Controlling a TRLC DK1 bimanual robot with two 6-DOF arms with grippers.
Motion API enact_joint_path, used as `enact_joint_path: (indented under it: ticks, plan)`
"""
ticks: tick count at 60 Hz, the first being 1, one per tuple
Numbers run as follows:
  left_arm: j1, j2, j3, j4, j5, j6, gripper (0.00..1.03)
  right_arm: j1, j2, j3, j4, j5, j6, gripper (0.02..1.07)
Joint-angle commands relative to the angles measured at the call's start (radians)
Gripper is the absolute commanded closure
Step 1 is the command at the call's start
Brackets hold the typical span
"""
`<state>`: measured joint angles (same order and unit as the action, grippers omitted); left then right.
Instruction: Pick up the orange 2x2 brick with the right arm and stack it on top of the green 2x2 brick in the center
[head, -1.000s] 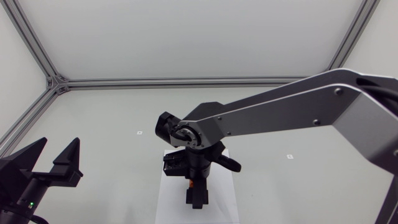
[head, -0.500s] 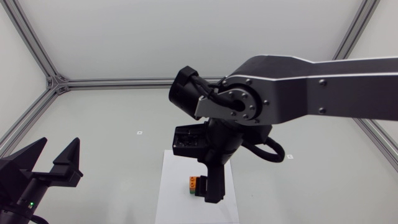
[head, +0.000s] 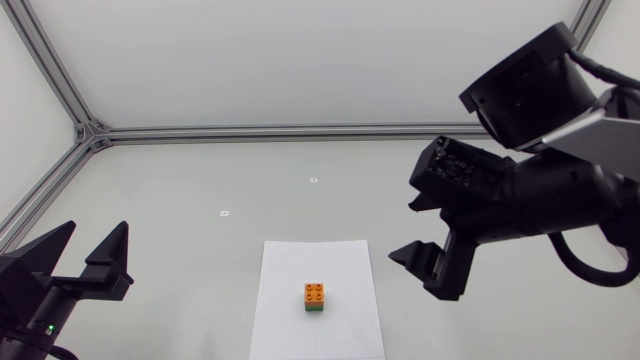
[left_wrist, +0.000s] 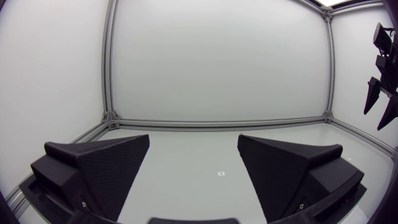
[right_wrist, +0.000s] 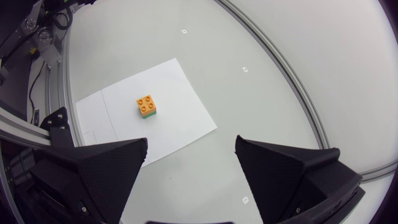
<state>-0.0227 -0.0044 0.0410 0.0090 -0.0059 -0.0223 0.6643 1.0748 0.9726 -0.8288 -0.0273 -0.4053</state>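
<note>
The orange 2x2 brick (head: 315, 293) sits squarely on top of the green 2x2 brick (head: 314, 308) on the white paper sheet (head: 350, 330) at the table's middle. From above in the right wrist view, the orange brick (right_wrist: 146, 103) covers the green brick (right_wrist: 149, 114), with only a green edge showing. My right gripper (head: 427, 268) hangs open and empty, high above the table and to the right of the stack. The right gripper (right_wrist: 191, 163) is well clear of the bricks. My left gripper (head: 88, 252) stands open and empty at the left edge. The left gripper (left_wrist: 193, 163) faces across the bare table.
An aluminium frame rail (head: 270, 132) runs along the table's back and sides. Small white markers (head: 225, 213) dot the table surface. My right gripper's fingers (left_wrist: 380, 102) show at the far side in the left wrist view.
My right gripper has let go of the orange brick on the green one, risen and swung away to the right. The left arm has not moved.
</note>
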Motion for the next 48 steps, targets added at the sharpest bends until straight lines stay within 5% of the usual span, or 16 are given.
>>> enact_joint_path:
  ticks: [1,39,48]
  plan:
    - [0.003,-0.008,-0.041,-0.015,0.004,0.013,0.04,-0.045,-0.078,-0.063,0.017,0.007,0.051,0.07]
    - [0.003,-0.008,-0.041,-0.014,0.004,0.013,0.04,-0.445,-0.719,-0.476,0.108,0.129,0.082,0.07]
    - [0.003,-0.008,-0.041,-0.015,0.004,0.013,0.04,-0.557,-0.859,-0.586,0.249,0.115,0.082,0.07]
